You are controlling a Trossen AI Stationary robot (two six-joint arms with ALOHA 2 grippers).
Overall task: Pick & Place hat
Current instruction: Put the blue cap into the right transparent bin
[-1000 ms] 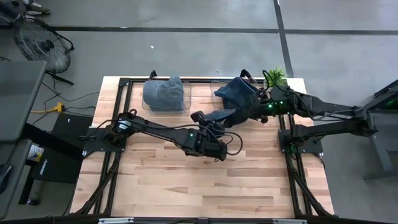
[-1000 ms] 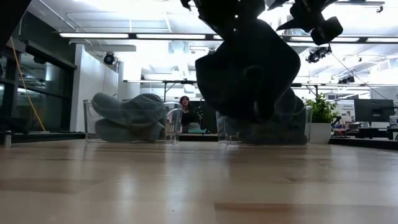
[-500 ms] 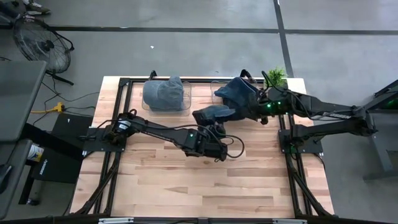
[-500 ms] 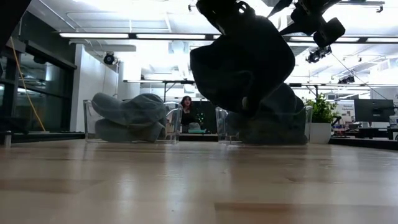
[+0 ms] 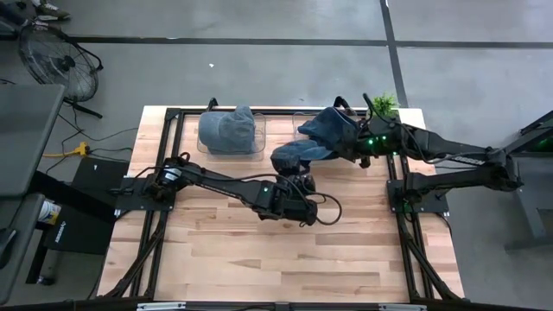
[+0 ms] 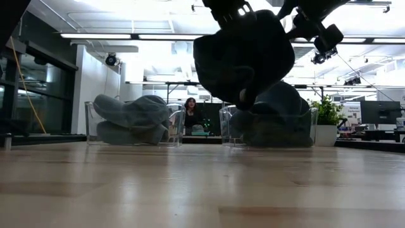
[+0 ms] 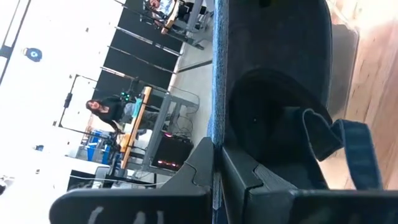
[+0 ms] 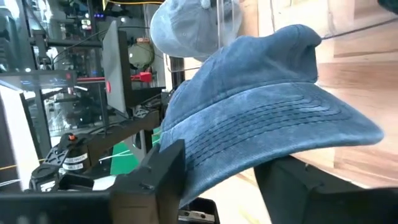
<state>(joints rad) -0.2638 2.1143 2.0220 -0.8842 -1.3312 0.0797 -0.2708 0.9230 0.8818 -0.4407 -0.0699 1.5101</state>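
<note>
A dark blue baseball cap (image 5: 294, 157) hangs in the air above the table's far middle, crown toward the far side. My left gripper (image 5: 300, 174) is shut on its brim. My right gripper (image 5: 346, 145) reaches in from the right. Its two fingers stand apart on either side of the same hat's brim (image 8: 267, 124). Whether they touch it I cannot tell. The hat's inside and a loose strap (image 7: 348, 143) show in the left wrist view. My left gripper pinches the edge of the hat's brim (image 7: 215, 134) between its two fingers. The fingers lie about level, coming from the table's near left. The hat is lifted clear of the table and hangs from the brim with its crown (image 6: 240, 101) toward the far side.
A clear bin of light grey-blue hats (image 5: 226, 131) stands at the far left. A second clear bin with dark blue hats (image 6: 272, 126) stands at the far right, behind the held hat. A potted plant (image 5: 384, 104) is at the far right corner. Bare wood lies toward the near edge.
My left gripper has rolled at the wrist while rising a little. The held hat has turned with it: its crown has swung up and toward the far edge, and its lowest point now hangs higher above the table.
</note>
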